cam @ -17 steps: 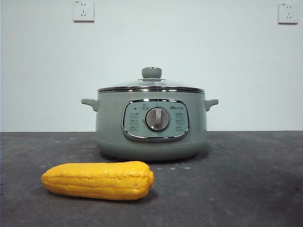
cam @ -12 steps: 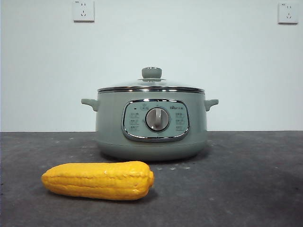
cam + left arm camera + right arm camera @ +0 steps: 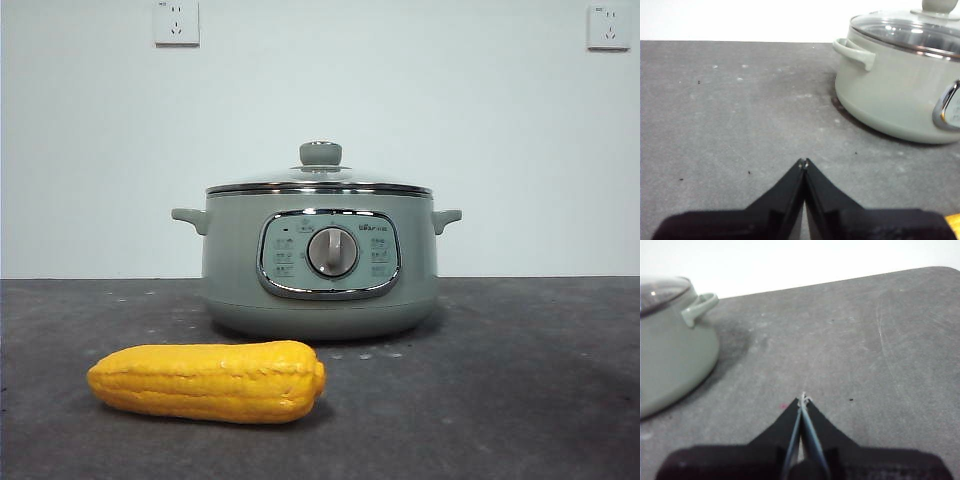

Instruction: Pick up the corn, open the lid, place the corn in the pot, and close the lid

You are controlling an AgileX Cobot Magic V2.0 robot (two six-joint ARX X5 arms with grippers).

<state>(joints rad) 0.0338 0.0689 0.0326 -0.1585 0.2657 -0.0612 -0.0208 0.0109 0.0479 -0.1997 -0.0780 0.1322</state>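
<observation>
Corn (image 3: 207,381) lies flat on the tabletop (image 3: 520,400), in front of the pot (image 3: 320,262) and off toward its left handle in the front view, clear of the pot base. Tapered end points away from the pot's midline, blunt end nearer it. Nothing is touching it.

Lid (image 3: 320,183) sits seated on the pot, knob up, rim flush all round as far as both wrist views show. Can't see through the glass well enough to tell what, if anything, is inside.

Left gripper (image 3: 803,162): fingers pressed together, empty, hovering over bare tabletop, with the pot's handle side ahead of it. A sliver of yellow at the corner of its view is probably the corn, so it's the closer arm.

Right gripper (image 3: 803,399): fingers together too, empty, over bare tabletop on the pot's other side.

Progress: effectively zero. None of the four steps done: corn not picked, lid not lifted, corn not in the pot, so no re-close. Neither arm shows in the front view, so both look parked. My read: first move is to part the left fingers and go for the corn.
</observation>
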